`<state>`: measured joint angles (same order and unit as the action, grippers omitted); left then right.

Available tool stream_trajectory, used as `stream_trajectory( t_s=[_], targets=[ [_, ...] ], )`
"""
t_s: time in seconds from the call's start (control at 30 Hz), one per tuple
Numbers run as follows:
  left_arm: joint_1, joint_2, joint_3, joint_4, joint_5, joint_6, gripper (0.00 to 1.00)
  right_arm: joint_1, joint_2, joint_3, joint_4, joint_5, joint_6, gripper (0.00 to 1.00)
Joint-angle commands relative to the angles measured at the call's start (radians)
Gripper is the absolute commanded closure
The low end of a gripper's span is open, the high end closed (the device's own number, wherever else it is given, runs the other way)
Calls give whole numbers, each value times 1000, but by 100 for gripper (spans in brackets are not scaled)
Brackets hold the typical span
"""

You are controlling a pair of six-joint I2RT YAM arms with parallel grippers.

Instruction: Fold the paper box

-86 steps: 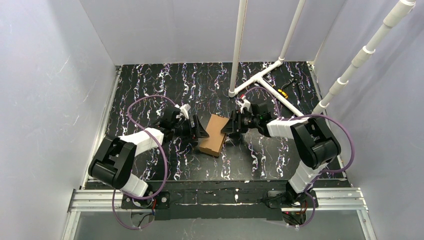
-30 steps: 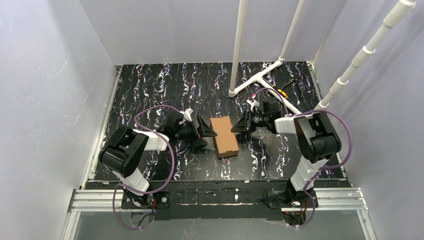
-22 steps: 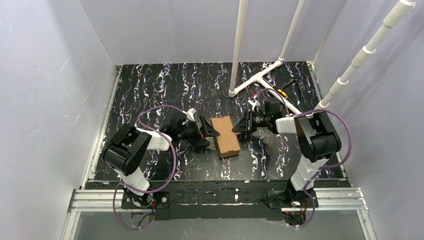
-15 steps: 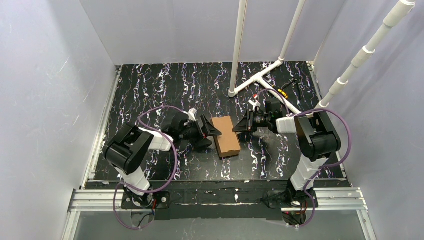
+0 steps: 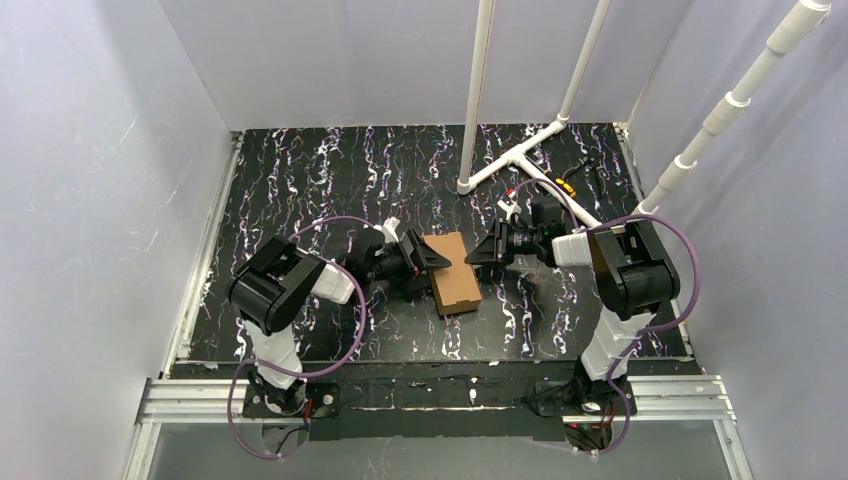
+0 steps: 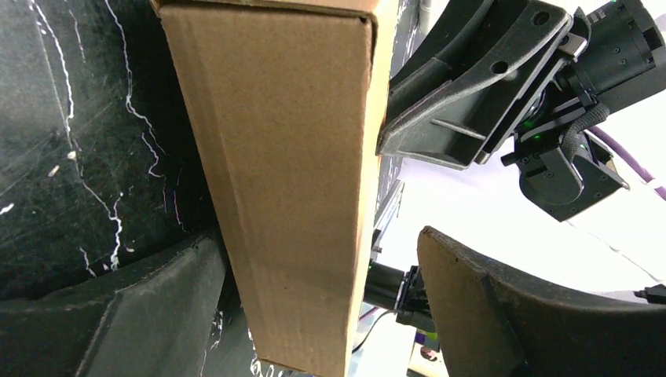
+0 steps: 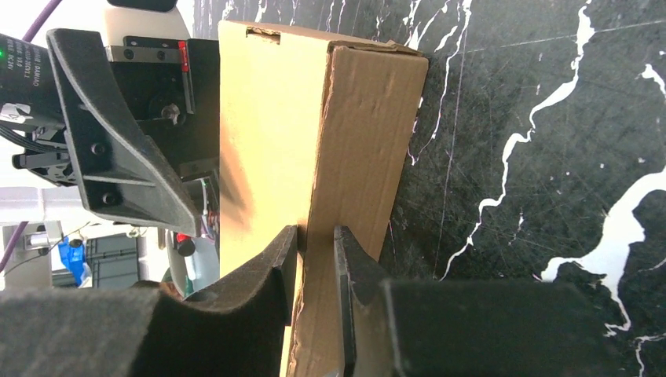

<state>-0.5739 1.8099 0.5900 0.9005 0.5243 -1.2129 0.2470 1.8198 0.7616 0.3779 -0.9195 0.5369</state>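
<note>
Top external view: the box [image 5: 451,272] lies closed and flat between both arms. At its side the right gripper [image 5: 474,256] is pinched narrow on the wall's edge, while the left gripper [image 5: 430,262] gapes wide, straddling the opposite edge. A second ago it stood just beside. Final pressing seems in hand; the next move calls for a gentle, level squeeze.

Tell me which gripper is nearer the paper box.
Right. The left gripper straddles the paper box with jaws open; the right gripper pinches its right edge.
</note>
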Motion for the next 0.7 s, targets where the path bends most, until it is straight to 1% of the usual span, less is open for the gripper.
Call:
stream_trajectory(
  t_s=[0.0, 0.07, 0.13, 0.23, 0.27, 0.33, 0.47, 0.67],
  targets=[
    [-12, 39, 20, 7, -42, -22, 16, -10, 38, -25, -37, 70, -27, 70],
    [-13, 49, 23, 20, -40, -28, 24, -10, 35, -27, -27, 60, -20, 69],
    [-14, 56, 22, 29, -39, -34, 35, -11, 32, -27, -20, 52, -17, 68],
    [-14, 61, 21, 38, -38, -39, 46, -9, 29, -27, -1, 30, -7, 66],
    [-15, 59, 20, 39, -37, -38, 48, -9, 25, -26, 5, 18, -3, 64],
    [-15, 52, 16, 40, -38, -31, 51, -9, 18, -23, 21, -4, 1, 61],
    [-13, 22, 2, 38, -44, -11, 54, -10, -17, -10, 14, -24, -24, 46],
    [0, -36, -28, 1, -47, 19, 55, -9, -83, 26, -63, -35, -119, 35]
  ],
)
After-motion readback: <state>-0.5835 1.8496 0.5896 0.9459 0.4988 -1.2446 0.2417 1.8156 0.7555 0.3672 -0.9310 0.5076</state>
